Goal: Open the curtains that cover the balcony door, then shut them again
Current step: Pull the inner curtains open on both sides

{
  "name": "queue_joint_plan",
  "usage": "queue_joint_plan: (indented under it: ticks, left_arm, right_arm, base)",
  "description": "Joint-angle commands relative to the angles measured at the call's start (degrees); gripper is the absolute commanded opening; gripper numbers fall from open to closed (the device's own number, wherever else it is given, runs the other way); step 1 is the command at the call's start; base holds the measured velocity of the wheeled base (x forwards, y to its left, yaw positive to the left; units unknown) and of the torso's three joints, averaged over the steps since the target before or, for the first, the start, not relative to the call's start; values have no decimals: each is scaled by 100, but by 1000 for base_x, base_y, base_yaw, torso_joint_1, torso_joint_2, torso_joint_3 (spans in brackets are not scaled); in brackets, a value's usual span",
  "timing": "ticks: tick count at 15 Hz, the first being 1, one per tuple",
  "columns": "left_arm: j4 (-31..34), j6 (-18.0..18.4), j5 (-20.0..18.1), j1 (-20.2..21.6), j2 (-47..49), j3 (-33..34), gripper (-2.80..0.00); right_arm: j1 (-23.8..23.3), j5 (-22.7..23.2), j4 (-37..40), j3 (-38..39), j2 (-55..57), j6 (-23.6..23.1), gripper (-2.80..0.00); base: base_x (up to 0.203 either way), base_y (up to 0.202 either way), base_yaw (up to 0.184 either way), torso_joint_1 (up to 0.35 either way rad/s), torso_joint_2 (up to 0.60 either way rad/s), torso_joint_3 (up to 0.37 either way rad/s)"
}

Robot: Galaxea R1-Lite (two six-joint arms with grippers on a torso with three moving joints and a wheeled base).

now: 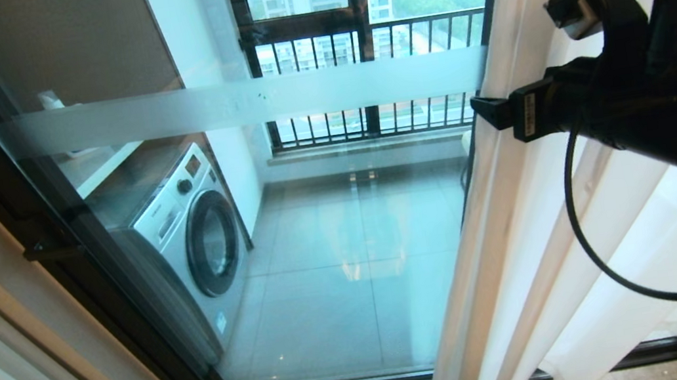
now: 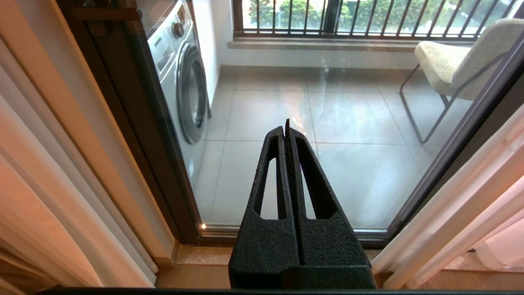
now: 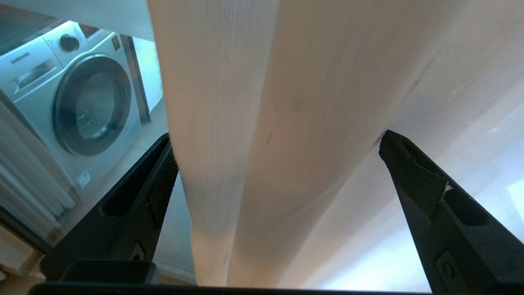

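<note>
We see the balcony door (image 1: 292,236) largely uncovered: the sheer curtains (image 1: 557,239) hang bunched at the right side of the glass, their folds running floor to ceiling. Our right end effector (image 3: 278,164) is up against that bunch with its jaws spread wide — one finger (image 3: 139,196) on the door side of a thick vertical fold, the other (image 3: 425,180) on the far side. The fold lies between the fingers, and nothing is gripped yet; whether the fabric actually brushes either pad we cannot quite tell. In the head view the same end effector (image 1: 493,112) reaches in from the right at the curtain's leading edge.

The relation that matters: the fold's long axis is vertical and crosses the jaw gap, so closing here should catch it — and the glass to be covered lies leftward from that grip. The right arm is clearly the nearer one. Our left end effector (image 2: 286,131) is pinched fully closed on nothing, parked low and facing the glass.
</note>
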Motion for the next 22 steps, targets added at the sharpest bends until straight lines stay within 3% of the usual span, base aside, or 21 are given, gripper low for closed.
queue_joint_plan:
  ticks: [1,15,16,17,22]
  left_arm:
    - [-2,-3,-2,1,-1,0,-280]
    - [-2,-3,-2,1,-1,0,-280]
    - [-2,-3,-2,1,-1,0,-280]
    - [-2,-3,-2,1,-1,0,-280]
    - [-2,-3,-2,1,-1,0,-280]
  right_arm:
    - [-1,-9,-203,10,131,0,0]
    - [-44,-18,-935,55,430,-63,0]
    - [-45,-18,-1013,63,430,-62,-189]
    - [-45,-18,-1096,54,430,-61,-280]
    - [-80,-11,-1637,72,474,-50,-280]
  base:
    - [0,0,0,0,0,0]
    - [0,0,0,0,0,0]
    - [0,0,0,0,0,0]
    - [0,0,0,0,0,0]
    - [0,0,0,0,0,0]
